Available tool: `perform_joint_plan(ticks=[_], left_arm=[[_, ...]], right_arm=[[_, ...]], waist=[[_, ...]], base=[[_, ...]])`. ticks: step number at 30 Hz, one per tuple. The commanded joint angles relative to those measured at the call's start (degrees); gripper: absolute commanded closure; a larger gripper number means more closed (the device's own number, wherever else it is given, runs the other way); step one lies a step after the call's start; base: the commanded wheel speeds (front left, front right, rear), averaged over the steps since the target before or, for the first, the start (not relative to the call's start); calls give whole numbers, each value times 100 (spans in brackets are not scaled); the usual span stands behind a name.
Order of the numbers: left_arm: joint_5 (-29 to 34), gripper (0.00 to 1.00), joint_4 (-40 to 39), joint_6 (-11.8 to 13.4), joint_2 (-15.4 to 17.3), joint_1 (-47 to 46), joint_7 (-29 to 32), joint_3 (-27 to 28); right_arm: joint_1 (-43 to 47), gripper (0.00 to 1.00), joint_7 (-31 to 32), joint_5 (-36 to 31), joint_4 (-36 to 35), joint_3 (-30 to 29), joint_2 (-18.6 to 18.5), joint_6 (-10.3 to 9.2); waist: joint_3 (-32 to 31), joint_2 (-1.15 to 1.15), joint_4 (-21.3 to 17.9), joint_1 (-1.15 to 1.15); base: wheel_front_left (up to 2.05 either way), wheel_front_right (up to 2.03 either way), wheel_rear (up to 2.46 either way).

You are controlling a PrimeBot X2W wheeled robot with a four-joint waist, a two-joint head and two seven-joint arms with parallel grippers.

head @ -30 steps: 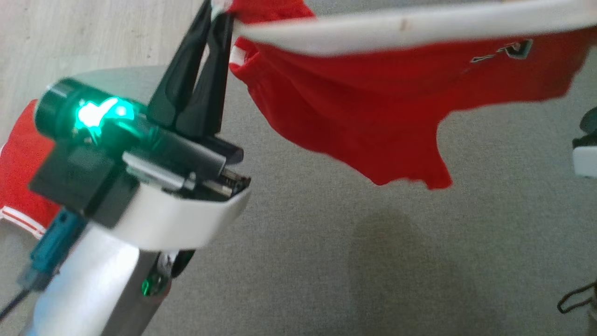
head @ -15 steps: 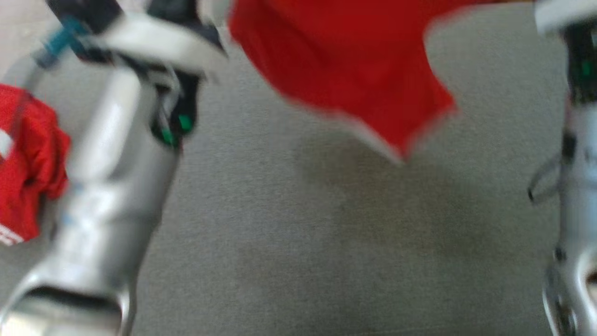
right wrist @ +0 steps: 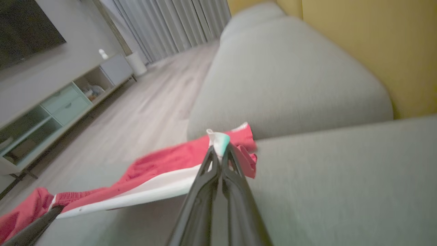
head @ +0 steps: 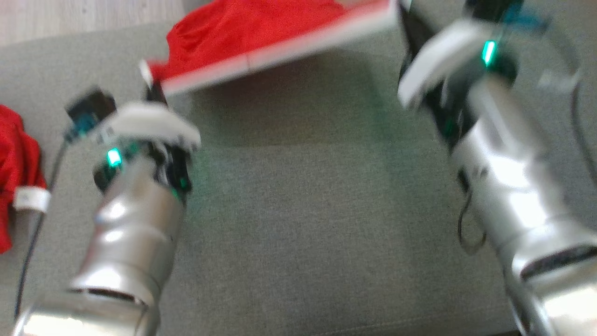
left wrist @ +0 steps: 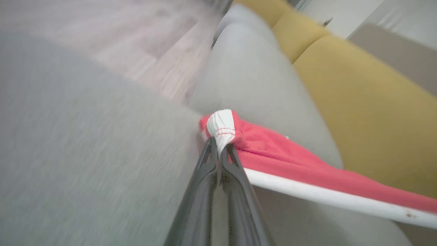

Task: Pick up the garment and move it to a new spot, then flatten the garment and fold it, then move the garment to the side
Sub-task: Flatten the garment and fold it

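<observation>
Garment (head: 261,32) is red fabric with a white band along one edge, pulled taut between both claws across the upper middle of the head view. It throws a shadow on the grey sofa cushion (head: 298,224) underneath. Closest to the camera, the left forearm (head: 130,224) comes up from the lower left and the right forearm (head: 508,186) from the lower right. The left gripper (left wrist: 220,150) is clamped tight on a bunched white corner of the band, fingers pressed together. The right gripper (right wrist: 218,148) is pinching the opposite white corner the same way. A second red garment (head: 18,154) sits crumpled at the left edge, well apart. Further back are yellow back cushions (left wrist: 358,102) and wooden floor (right wrist: 136,112). Beyond those, a TV cabinet (right wrist: 51,109) and curtains (right wrist: 177,24) show in the upper left of the right wrist view.
</observation>
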Motion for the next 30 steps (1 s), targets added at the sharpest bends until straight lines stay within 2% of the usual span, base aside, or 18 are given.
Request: perform_joint_plan(ticks=[1,6,9,12,16,20,24,28,29,30], left_arm=[[0,100,-56,40,280,-106,-22,106],[-129,100,114,-184,248,414,60,-187],[-120,100,106,-293,247,683,-150,-441],[19,100,10,-381,246,943,-370,-724],[242,100,-328,-346,262,1353,-538,-865],[774,100,-1334,-29,462,2009,-553,-990],[1255,100,-2698,525,692,2986,-545,-1229],[1500,100,-4722,1249,1076,4068,113,-1451],[1500,100,-4722,1249,1076,4068,113,-1451],[1525,100,-5330,1437,1197,4356,350,-1479]], right_arm=[[-34,100,-119,138,-104,34,-39,-5],[755,100,-418,852,105,628,-35,-5],[1158,100,-771,1007,51,834,-37,-5],[1578,100,-1116,1089,-157,963,-178,-5],[2205,100,-1335,1095,-761,1074,-484,-5],[3027,100,-1295,922,-1530,940,-858,-5],[4089,100,-802,592,-2651,387,-1117,-5],[5309,100,192,37,-4310,-546,-1077,-5],[5309,100,192,37,-4310,-546,-1077,-5],[5606,100,497,-131,-4814,-785,-996,-5]], waist=[[77,0,21,-1],[133,0,97,-1],[5,0,107,-1],[-167,0,121,-1],[-380,0,100,-1],[-576,0,138,-1],[-712,0,200,-1],[-705,0,239,-1],[-705,0,239,-1],[-686,0,238,-1]], base=[[0,0,0],[0,0,0],[0,0,0],[0,0,0],[0,0,0],[0,0,0],[0,0,0],[0,0,0],[0,0,0],[0,0,0]])
